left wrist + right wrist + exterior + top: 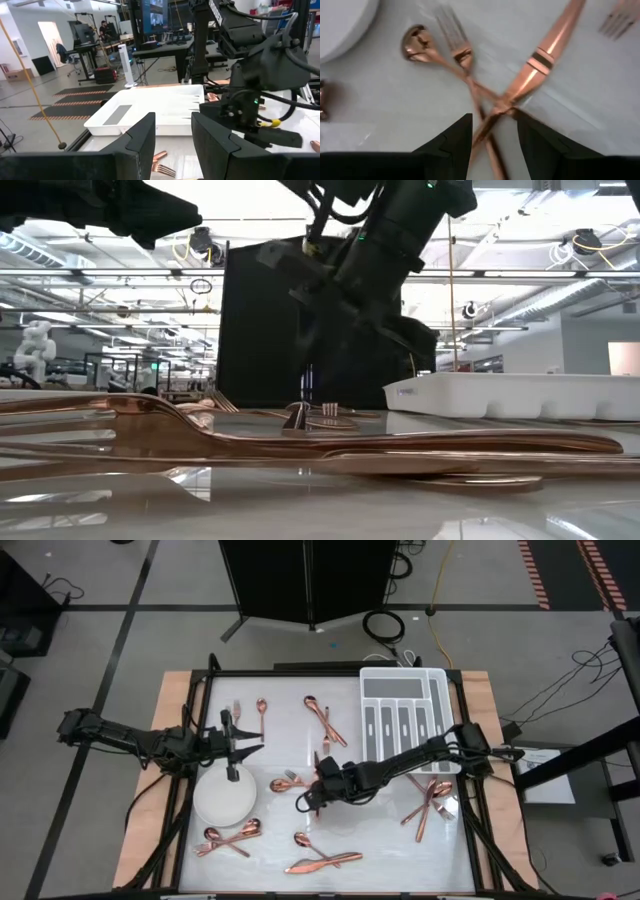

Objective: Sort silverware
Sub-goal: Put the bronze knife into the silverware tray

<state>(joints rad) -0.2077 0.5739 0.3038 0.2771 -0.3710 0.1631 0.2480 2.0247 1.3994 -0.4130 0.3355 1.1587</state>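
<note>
Copper silverware lies in small piles on the white tabletop. A spoon, a fork and a knife (470, 60) cross their handles next to my right gripper (308, 796). In the right wrist view, this gripper (492, 127) is open and low over the table. Its fingers stand on either side of the crossing handles (502, 102), and I cannot tell whether they touch. My left gripper (245, 743) is open and empty above the far edge of the round white plate (222, 802). It also shows open in the left wrist view (172, 142).
The white compartmented tray (405, 718) stands at the far right. More silverware lies at the far left (250, 708), the far middle (325, 720), the right (430, 802), the near left (228, 837) and the near middle (322, 860).
</note>
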